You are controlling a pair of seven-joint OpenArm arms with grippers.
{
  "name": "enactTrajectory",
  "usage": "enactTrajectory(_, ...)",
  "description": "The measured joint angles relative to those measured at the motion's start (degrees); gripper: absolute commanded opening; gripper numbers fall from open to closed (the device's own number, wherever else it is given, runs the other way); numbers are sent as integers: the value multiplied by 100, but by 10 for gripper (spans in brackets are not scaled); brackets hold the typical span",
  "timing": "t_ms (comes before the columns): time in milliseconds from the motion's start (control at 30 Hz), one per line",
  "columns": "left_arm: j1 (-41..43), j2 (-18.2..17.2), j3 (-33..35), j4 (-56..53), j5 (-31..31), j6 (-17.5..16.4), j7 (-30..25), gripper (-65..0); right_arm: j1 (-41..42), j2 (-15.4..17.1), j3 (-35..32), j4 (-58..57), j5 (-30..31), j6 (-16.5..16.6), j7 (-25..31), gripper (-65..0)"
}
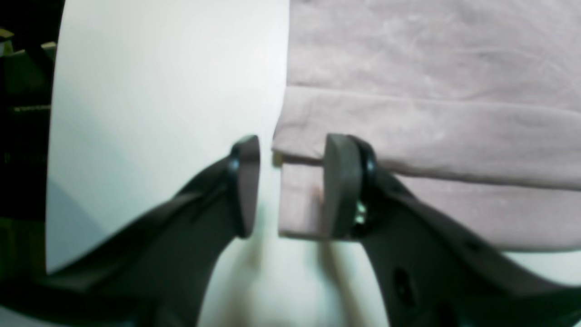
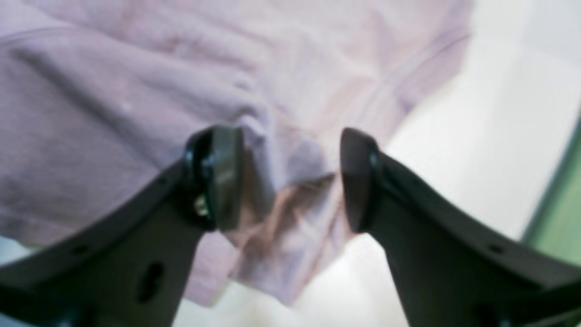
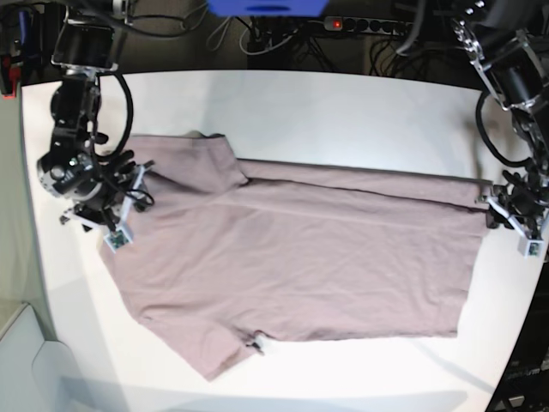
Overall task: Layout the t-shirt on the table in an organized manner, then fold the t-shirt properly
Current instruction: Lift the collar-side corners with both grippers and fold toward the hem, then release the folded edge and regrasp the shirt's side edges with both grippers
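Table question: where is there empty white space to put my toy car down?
The white matte table is bare along its far side, beyond the dusty pink cotton t-shirt, and in a strip along the near edge. The middle is covered, and both shirt ends are crowded by the left gripper and right gripper.

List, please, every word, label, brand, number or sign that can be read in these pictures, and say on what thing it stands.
None can be read.
t-shirt: plain cloth, no print or tag text visible.
table: bare white, no marks.
left tool and right tool: dark, no lettering.
Small white blocks on the arms in the base view: too small to tell if they carry text.
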Motion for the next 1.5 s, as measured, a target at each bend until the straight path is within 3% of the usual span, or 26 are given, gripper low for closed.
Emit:
enactTrajectory(133, 46, -2, -59, 81, -24, -20, 20, -412, -306, 2, 262, 586, -4, -2, -7, -287)
enactTrajectory(300, 361, -9, -706, 280, -59, -52, -9, -412, -813, -39, 328, 994, 17, -7, 7, -287)
enactTrajectory(500, 553, 57, -785, -87, -50, -50, -33, -392, -1257, -570, 487, 1012, 11, -7, -37, -287)
enactTrajectory(733, 496, 24, -789, -184, -61, -61, -57, -358, -1602, -935, 461, 984, 11, -17, 4, -288)
enactTrajectory(1033, 498, 26, -772, -184, -59, -61, -57, -358, -1513, -839, 490, 490, 50, -24, 238, -298)
enactTrajectory(1133, 496, 26, -772, -184, -63, -63, -57, -358, -1517, -837, 494, 409, 52, -24, 404, -397)
enactTrajectory(1267, 498, 24, -769, -184, -59, -61, -57, -358, -1484, -833, 494, 289, 94, -26, 518, -631)
enactTrajectory(1500, 498, 24, -780, -175, -59, -61, -57, -358, -1504, -839, 487, 579, 20, 0, 251, -650)
